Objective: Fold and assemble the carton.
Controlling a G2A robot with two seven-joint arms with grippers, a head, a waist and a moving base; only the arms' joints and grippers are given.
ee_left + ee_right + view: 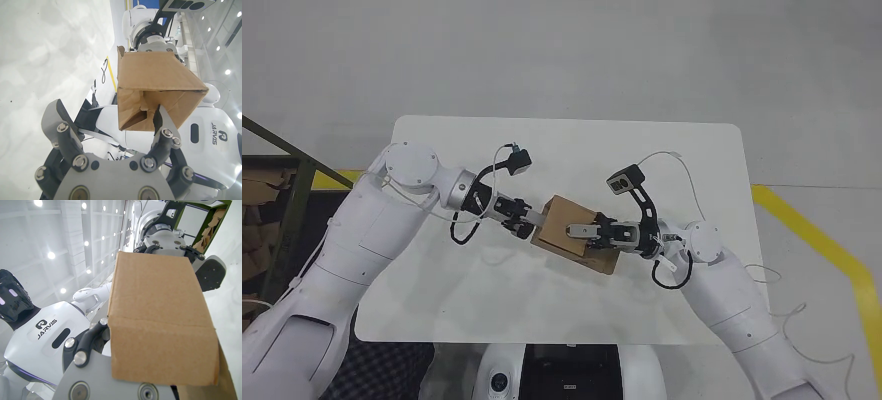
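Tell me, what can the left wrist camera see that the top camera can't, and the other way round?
Left wrist view: the carton's open end, with loose flaps inside and one finger of the open left tool poking in. Top view: the white table below, with the left arm and the right arm at opposite ends of the carton. Both: the brown carton and the left tool.
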